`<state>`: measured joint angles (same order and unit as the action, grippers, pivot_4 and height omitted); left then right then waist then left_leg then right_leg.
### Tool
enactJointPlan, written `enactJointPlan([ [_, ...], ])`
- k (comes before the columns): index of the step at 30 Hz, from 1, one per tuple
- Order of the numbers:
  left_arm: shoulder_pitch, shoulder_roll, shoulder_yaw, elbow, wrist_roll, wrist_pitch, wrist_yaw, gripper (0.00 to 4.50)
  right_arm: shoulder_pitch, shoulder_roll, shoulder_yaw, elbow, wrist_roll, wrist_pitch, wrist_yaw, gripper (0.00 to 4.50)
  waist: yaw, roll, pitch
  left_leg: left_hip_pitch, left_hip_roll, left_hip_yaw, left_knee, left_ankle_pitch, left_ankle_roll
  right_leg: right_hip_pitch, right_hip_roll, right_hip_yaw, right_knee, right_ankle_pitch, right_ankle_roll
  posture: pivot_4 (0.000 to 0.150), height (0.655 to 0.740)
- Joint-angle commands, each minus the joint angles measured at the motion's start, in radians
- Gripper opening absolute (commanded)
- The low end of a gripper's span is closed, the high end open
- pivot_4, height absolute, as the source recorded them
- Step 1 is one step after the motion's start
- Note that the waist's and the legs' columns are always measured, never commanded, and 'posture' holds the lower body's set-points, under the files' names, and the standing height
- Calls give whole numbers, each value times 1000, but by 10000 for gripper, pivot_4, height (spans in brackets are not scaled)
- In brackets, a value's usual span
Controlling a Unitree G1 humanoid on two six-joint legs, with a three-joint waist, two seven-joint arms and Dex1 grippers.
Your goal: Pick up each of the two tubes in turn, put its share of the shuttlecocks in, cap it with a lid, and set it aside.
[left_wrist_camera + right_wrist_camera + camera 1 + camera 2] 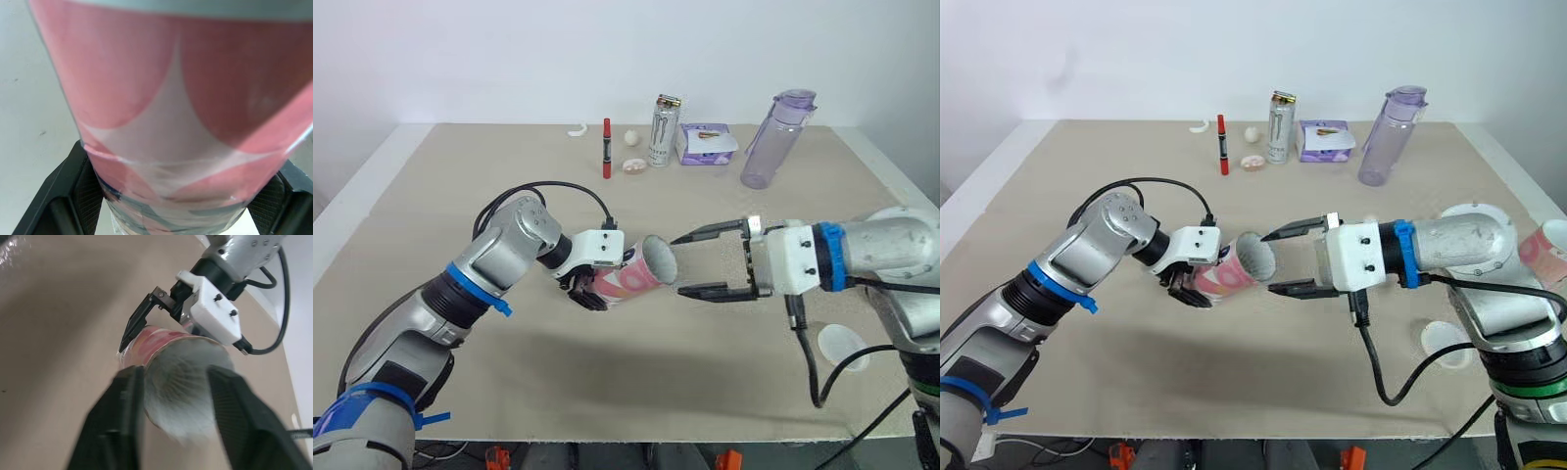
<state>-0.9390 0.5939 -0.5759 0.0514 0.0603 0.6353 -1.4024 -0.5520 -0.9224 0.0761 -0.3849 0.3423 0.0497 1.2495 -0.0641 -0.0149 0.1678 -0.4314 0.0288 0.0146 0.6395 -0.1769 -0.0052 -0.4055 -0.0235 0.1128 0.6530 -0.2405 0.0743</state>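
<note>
White disc nearest the front edge: is that a lid?
— Yes, one translucent lid [843, 346], lying flat on the tan table [460, 196] just beside the right arm.

How many tubes?
— Two, both pink and white. One tube [636, 274] is held off the table near the middle, lying on its side. The second tube [1549, 250] is on the robot's right, mostly hidden behind the right arm and cut off by the picture's edge.

And the jaws?
— The left gripper [597, 279] is clamped round the held tube at the end away from its mouth, one finger pad on each side. The right gripper [679, 264] is spread wide, its two fingers flanking the tube's open mouth. I cannot tell whether they touch the rim.

Anything inside?
— Something pale and ribbed shows in the mouth in the right wrist view, too blurred to name.

And the far side?
— A loose row, one of each: a red marker [606, 148], a small pale round object [633, 165], an energy drink can [664, 130], a purple pack [705, 143] and a clear purple water bottle [776, 139]. A small white ball [631, 137] and a curved white scrap [578, 129] lie there too.
</note>
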Motion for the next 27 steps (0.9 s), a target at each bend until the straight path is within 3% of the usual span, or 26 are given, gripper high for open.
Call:
enactJointPlan([
  [1,-1,-7,-17,25,22,-4,14,36133,-26,-60,-152,-32,215,248,-37,40314,1,0,0,0,0,0,0,0,0,0,0,0,0,0,0,1500,7400],
  [2,-2,-9,-18,28,23,-6,15,36133,-30,-75,-167,-13,236,295,-41,42445,2,0,0,0,0,0,0,0,0,0,0,0,0,0,0,1500,7400],
  [6,-2,-15,-20,31,24,-10,15,36133,-70,-55,-150,98,232,381,-73,42445,8,0,0,0,0,0,0,0,0,0,-1,0,0,0,0,1500,7400],
  [7,-1,-15,-20,30,25,-10,15,36133,-80,-51,-124,110,221,389,-66,36649,10,0,0,0,0,0,0,0,0,0,-1,0,0,0,0,1500,7400],
  [9,0,-17,-20,30,25,-9,15,36133,-90,-55,-67,115,175,374,-38,34031,12,0,0,0,0,0,0,0,0,0,-1,0,0,0,0,1500,7400],
  [11,0,-17,-18,32,25,-9,15,36133,-105,-40,-20,107,155,383,-25,24992,15,0,0,0,0,1,0,0,0,-1,-1,0,0,0,-1,1500,7400],
  [13,1,-17,-14,33,24,-8,18,36133,-131,-6,37,94,139,406,-29,21751,16,0,0,0,0,1,0,0,0,-1,-1,0,0,-1,-1,1500,7400],
  [16,4,-18,-13,34,25,-9,20,36133,-181,42,115,110,77,392,-16,9059,16,0,0,-1,0,0,0,0,0,-2,0,0,0,-1,0,1500,7400],
  [19,5,-20,-13,33,25,-9,23,36133,-220,75,186,138,16,374,1,1061,16,0,0,-2,0,0,0,0,0,-2,0,-1,0,0,0,1500,7400],
  [27,9,-32,-15,31,26,-5,34,36133,-324,190,389,260,-222,282,7,1061,17,0,0,-2,0,0,1,0,0,-2,0,-1,0,0,0,1500,7400],
])
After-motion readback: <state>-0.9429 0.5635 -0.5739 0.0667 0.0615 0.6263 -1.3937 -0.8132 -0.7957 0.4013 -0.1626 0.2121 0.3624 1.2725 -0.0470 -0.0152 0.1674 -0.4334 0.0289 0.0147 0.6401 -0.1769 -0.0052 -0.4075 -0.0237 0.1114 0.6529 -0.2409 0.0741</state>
